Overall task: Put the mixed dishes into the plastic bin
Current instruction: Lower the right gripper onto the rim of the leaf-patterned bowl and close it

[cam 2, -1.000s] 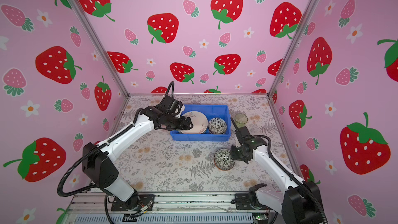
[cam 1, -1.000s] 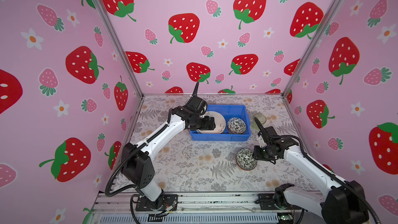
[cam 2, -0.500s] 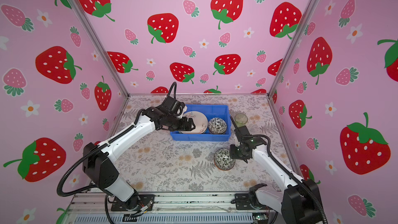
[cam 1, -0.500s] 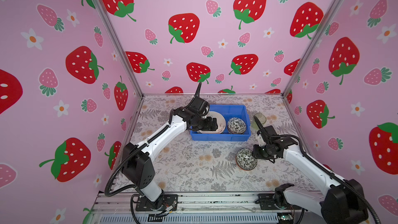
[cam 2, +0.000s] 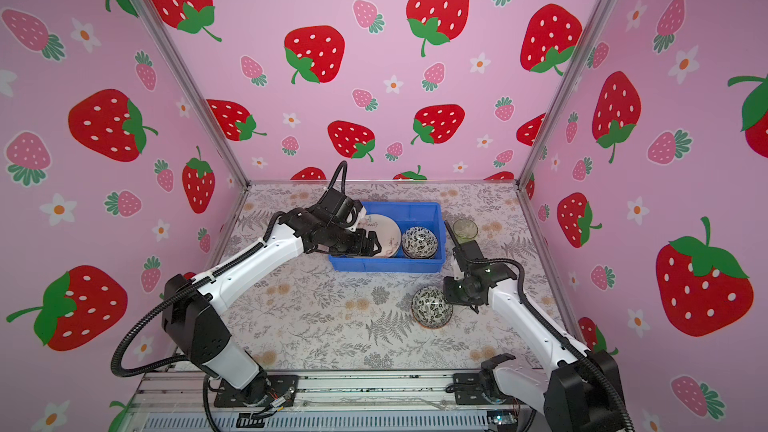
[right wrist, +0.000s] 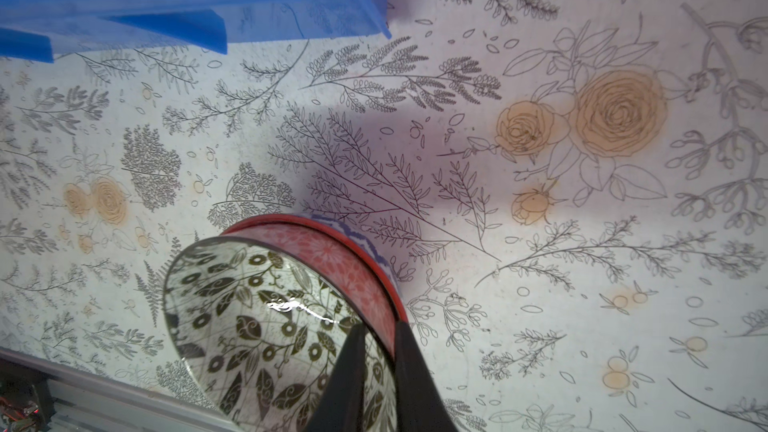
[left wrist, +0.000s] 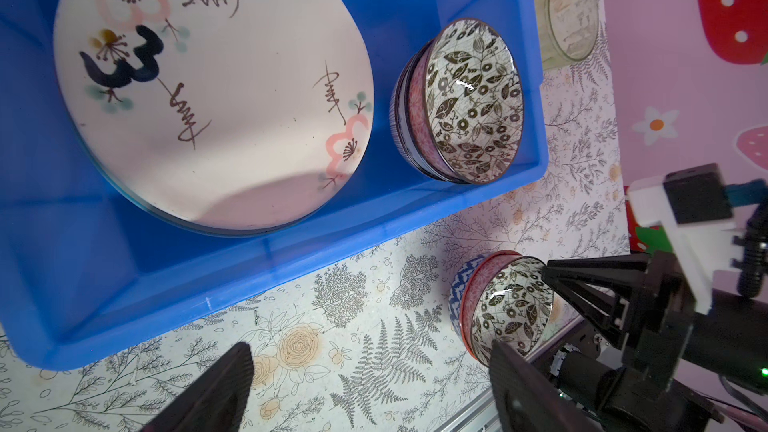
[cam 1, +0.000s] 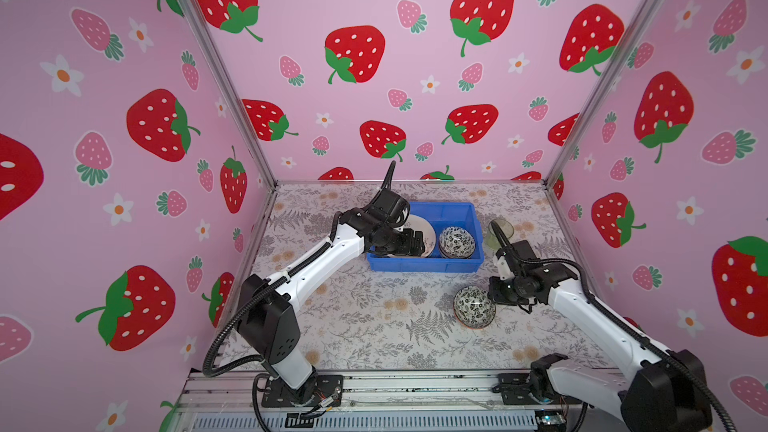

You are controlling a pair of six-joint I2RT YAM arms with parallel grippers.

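The blue plastic bin [cam 1: 424, 264] [cam 2: 386, 264] [left wrist: 124, 268] holds a cream plate with a black "3" [left wrist: 208, 89] [cam 1: 428, 234] and a nest of small bowls [cam 1: 457, 241] [left wrist: 469, 97]. A second nest of bowls [cam 1: 474, 307] [cam 2: 432, 307] [left wrist: 503, 305] [right wrist: 270, 317], black-white inside an orange and a blue one, sits on the table in front of the bin. My right gripper [right wrist: 380, 338] [cam 1: 494, 290] is shut on its rim, one finger inside and one outside. My left gripper [left wrist: 370, 359] [cam 1: 411, 243] hangs open and empty over the bin's front wall.
A green tumbler [cam 1: 500, 232] [cam 2: 465, 229] [left wrist: 567, 14] stands on the flowered table just right of the bin, behind my right arm. Pink strawberry walls close in the left, back and right. A metal rail [cam 1: 374, 388] runs along the front edge.
My right gripper's jaws have closed onto the rim of the nested bowls on the table. My left gripper has drifted slightly to the right over the bin, still open.
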